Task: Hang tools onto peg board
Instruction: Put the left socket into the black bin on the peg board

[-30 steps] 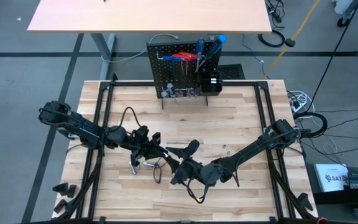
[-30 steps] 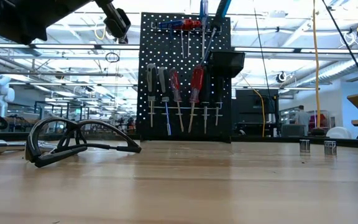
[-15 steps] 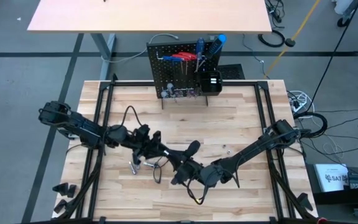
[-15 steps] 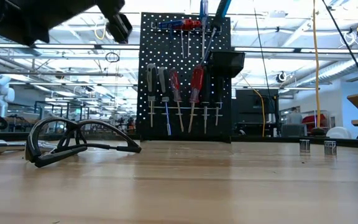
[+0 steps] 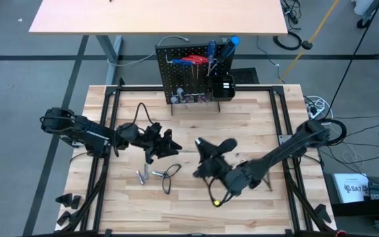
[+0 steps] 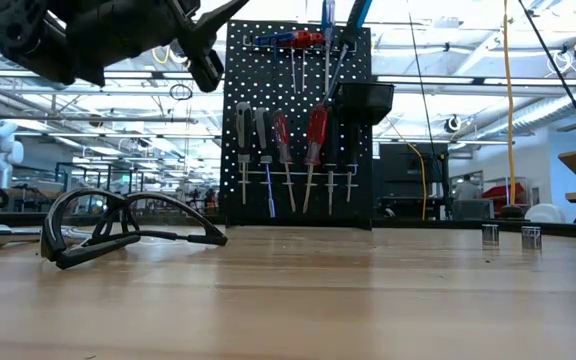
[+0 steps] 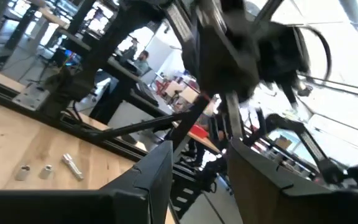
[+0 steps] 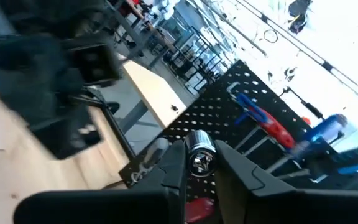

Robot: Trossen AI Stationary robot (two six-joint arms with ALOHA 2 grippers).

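Note:
The peg board [image 5: 189,82] stands upright at the table's far edge with screwdrivers [image 6: 315,135] hanging on its hooks. My right gripper [image 5: 204,145] hovers above the table's middle, pointing level at the board, shut on a small silver bit [image 8: 199,155]. My left gripper [image 5: 168,147] hangs open just left of it, with nothing between its fingers [image 7: 157,171]. Below them a black wire loop [image 5: 170,175] and three silver bits [image 5: 142,176] lie flat on the tabletop. My right gripper pinches the silver bit's round body [image 8: 199,159] between its two fingers. The fingers lie level and point toward the far edge and the peg board [image 8: 244,118]. The bit is lifted clear of the table.
Two more small silver bits [image 6: 490,235] stand on the table's right part. A black bin [image 5: 223,86] is fixed to the board's right side. A black frame rail [image 5: 110,125] runs round the tabletop. Bare wood lies between the grippers and the board.
The two grippers met over the table's middle and have parted. My left gripper has opened and drawn back toward the far edge. My right gripper has risen, moved toward the far edge and turned toward the peg board.

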